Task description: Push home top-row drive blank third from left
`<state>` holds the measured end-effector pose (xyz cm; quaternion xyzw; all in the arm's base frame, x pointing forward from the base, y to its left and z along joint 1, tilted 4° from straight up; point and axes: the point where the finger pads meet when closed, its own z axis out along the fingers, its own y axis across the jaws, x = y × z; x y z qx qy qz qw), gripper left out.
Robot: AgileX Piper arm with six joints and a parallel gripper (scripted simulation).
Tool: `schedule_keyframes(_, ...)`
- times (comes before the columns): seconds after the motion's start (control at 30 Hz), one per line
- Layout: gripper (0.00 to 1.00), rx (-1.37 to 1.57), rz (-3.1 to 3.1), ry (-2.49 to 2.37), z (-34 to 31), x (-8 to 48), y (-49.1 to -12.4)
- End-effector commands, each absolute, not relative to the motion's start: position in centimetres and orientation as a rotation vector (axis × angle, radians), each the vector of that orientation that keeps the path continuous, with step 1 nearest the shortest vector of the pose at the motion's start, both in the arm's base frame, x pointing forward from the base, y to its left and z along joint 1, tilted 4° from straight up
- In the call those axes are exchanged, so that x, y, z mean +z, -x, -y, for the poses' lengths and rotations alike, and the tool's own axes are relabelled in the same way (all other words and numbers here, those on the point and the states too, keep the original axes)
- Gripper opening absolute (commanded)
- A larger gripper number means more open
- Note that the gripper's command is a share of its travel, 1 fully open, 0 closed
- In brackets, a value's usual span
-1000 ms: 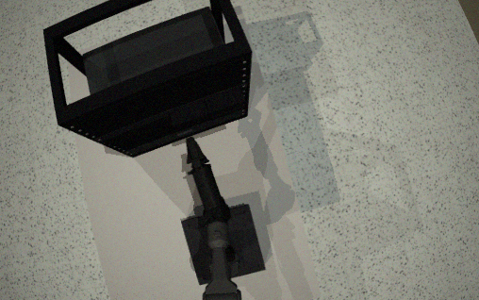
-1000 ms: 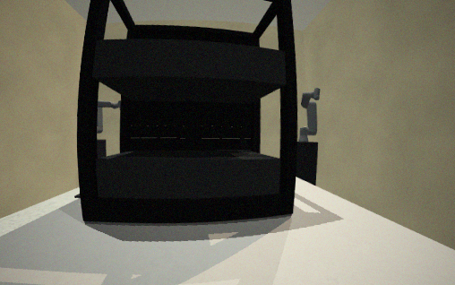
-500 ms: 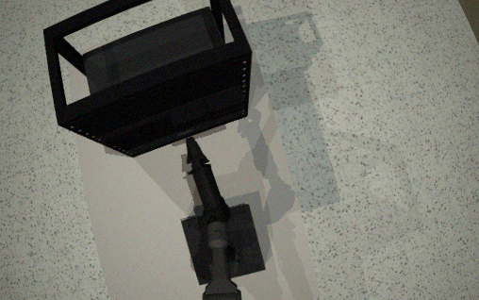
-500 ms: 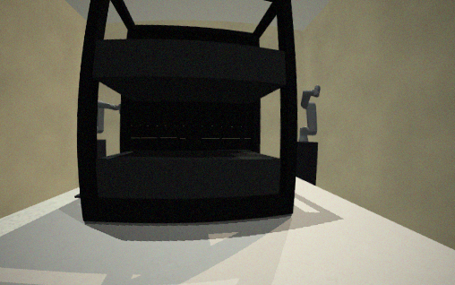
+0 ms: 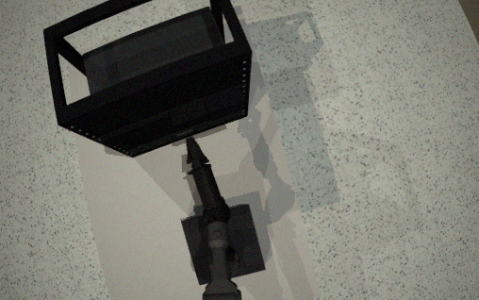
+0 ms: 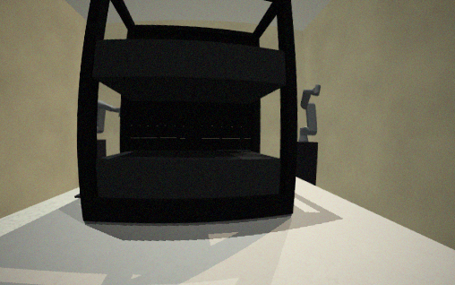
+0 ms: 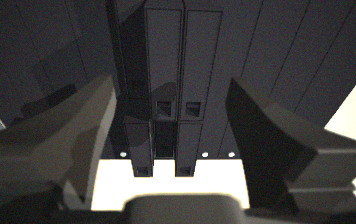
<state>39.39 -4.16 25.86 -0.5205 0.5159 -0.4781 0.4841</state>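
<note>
Arm [image 5: 207, 189] stretched fwd from its base plate [image 5: 250, 255], reaching toward the rack [image 5: 53, 71] at the counter's far-left area. Gripper [image 5: 192, 147] sits just short of the chassis front [image 5: 184, 120], fingers spread wide, nothing between them. Wrist cam looks straight at the drive blanks: several stand proud, incl. one [image 7: 164, 65] dead ahead between the open jaws. Probably the target top-row blank, but lighting's too dark to count slots. Contact w/ it: can't tell. Exterior view shows the rack's back, with bits of arm visible at both sides.
</note>
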Motion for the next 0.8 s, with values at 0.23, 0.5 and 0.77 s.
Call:
schedule_keyframes(0.23, 1.0, -1.164, -1.256, 1.268, 5.8, 25.7, -39.5)
schedule_keyframes(0.5, 1.0, -1.164, -1.256, 1.268, 11.5, 25.1, -39.6)
schedule_keyframes(0.77, 1.0, -1.164, -1.256, 1.268, 14.9, 24.7, -39.6)
